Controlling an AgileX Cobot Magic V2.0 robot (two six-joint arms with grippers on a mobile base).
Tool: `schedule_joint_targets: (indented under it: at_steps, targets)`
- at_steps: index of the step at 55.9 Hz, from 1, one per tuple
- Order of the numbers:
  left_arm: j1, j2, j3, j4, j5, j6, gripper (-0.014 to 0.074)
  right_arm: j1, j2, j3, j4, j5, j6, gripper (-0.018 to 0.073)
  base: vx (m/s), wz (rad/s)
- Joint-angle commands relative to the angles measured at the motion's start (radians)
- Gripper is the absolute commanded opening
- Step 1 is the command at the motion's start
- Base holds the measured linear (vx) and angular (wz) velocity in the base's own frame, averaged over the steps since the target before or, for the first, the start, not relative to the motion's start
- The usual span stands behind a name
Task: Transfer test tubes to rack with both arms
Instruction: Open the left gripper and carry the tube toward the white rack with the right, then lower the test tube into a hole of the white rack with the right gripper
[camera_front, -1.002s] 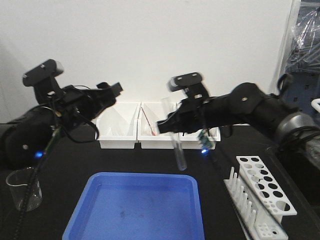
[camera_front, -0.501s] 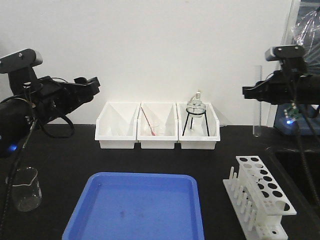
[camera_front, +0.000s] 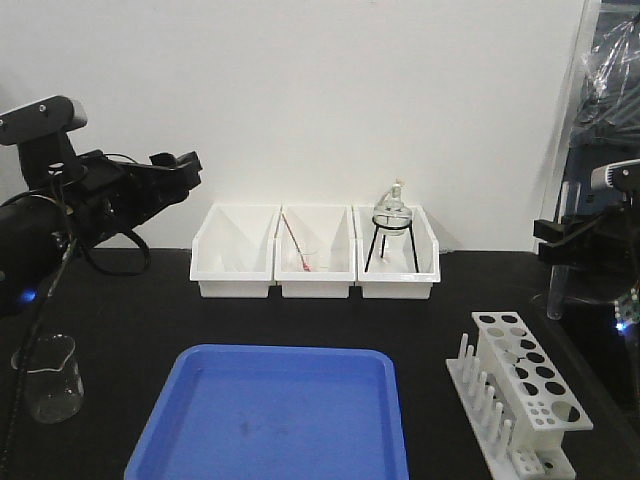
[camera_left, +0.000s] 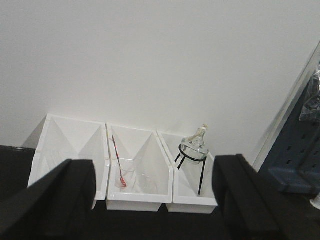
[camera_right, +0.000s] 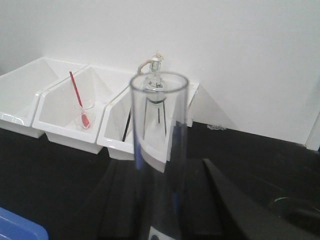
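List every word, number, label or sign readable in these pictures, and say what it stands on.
None can be read.
The rack, the blue tray, the white bins and the test tube show no print.
Any marks on the beaker are too blurred to tell.

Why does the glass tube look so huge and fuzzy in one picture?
Right wrist view: the tube sits right by the lens, so it looks big and blurred; the white bins behind are sharp. Front view: the tube is thin and faint at the dark right edge. Left wrist view: the left tool has soft black fingers.
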Motion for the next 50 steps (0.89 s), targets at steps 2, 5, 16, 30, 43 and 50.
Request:
schedule_joint_targets:
  at_steps: [2,5,16,30,43,50]
  targets:
    - [0.003,-0.046,-0.033,0.000,-0.102,0.001,0.0591,0.036,-0.052,0.020,0.131,-0.002,-0.072,-0.0011,0.00,0.00]
    - [0.003,-0.046,-0.033,0.000,-0.102,0.001,0.0591,0.060,-0.044,0.025,0.131,-0.014,-0.085,-0.0011,0.00,0.00]
    - [0.003,-0.046,-0.033,0.000,-0.102,0.001,0.0591,0.116,-0.007,0.004,0.132,-0.034,-0.129,-0.0011,0.00,0.00]
    - [0.003,-0.046,-0.033,0.000,-0.102,0.001,0.0591,0.124,0.020,-0.001,0.131,-0.042,-0.126,-0.0011,0.00,0.00]
    - [0.003,-0.046,-0.033,0.000,-0.104,0.001,0.0591,0.124,0.050,-0.001,0.131,-0.054,-0.136,-0.0011,0.00,0.00]
    - [0.003,-0.046,-0.033,0.000,-0.104,0.001,0.0591,0.124,0.053,-0.001,0.132,-0.066,-0.171,-0.0011,0.00,0.00]
